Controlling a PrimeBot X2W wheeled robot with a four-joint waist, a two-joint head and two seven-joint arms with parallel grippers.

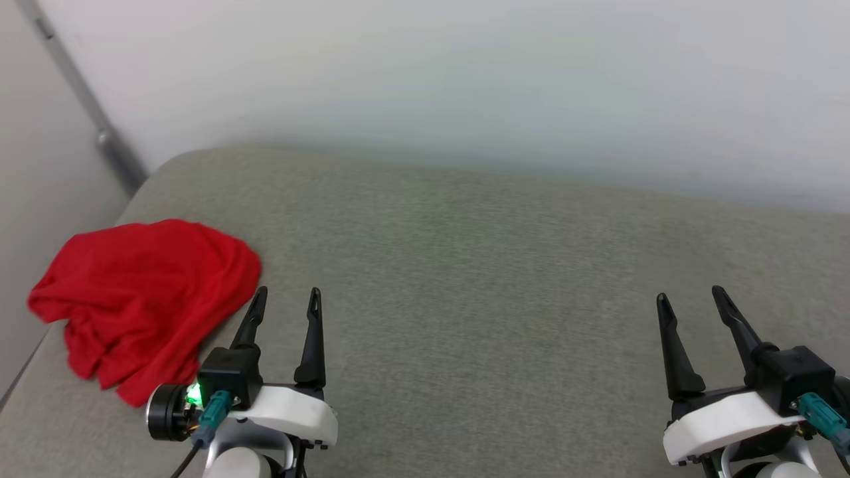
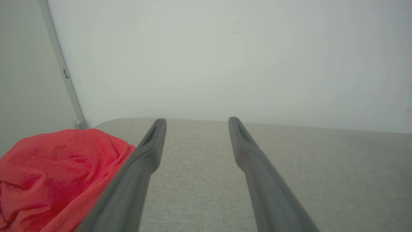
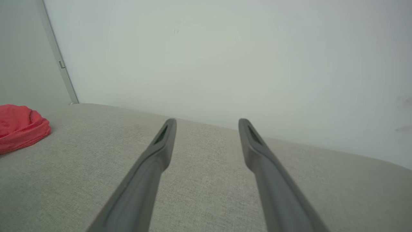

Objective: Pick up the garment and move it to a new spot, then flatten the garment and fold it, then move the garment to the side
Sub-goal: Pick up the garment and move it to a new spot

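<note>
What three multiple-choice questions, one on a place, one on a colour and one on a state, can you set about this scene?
1. Where on the grey padded surface does the garment lie? A. left end B. middle C. right end
2. Which colour does the garment show? A. blue B. red C. green
3. How are the left gripper and the right gripper? A. both open, empty B. both shut C. left shut on cloth
Answers: 1 A, the heap lies by the left edge. 2 B, all visible cloth is red. 3 A, both finger pairs stand spread with nothing between.
</note>
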